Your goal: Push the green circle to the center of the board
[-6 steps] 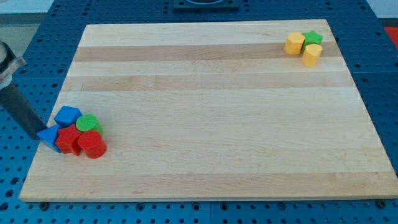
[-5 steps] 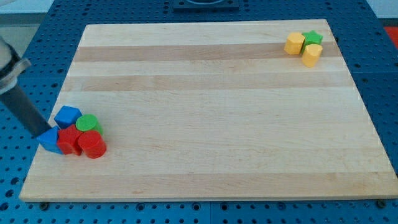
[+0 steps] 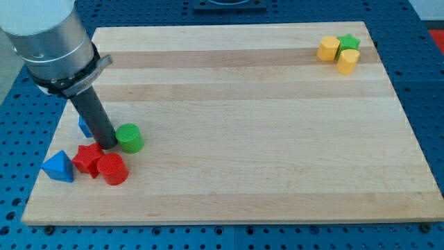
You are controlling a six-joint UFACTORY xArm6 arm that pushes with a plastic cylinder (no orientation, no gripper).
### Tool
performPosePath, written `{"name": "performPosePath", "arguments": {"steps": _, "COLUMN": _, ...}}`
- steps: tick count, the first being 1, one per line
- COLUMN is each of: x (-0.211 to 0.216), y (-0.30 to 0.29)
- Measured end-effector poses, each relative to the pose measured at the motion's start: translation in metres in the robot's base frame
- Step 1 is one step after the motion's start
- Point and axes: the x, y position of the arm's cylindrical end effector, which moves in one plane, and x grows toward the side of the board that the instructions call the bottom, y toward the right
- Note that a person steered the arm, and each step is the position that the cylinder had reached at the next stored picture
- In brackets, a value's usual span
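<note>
A pale wooden board [image 3: 243, 139] lies on a blue perforated table [image 3: 423, 83].

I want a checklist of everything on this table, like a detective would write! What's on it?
Surface: wooden board, lying flat.
Job's things: green circle near the view's left, far from the centre.
My tip: down on the board, right against the green circle's left side.
Clutter: red star-like block and red cylinder touching; blue triangle apart at far left; blue block mostly hidden behind the rod; two yellow blocks and green star clustered at top right.
Fingers: nothing seen; the arm ends in a rod.
Cables: nothing seen.
Surroundings: blue perforated table.
</note>
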Motion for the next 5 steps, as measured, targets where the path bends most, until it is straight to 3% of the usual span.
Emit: {"name": "performPosePath", "arguments": {"steps": 5, "x": -0.004, "y": 0.16}}
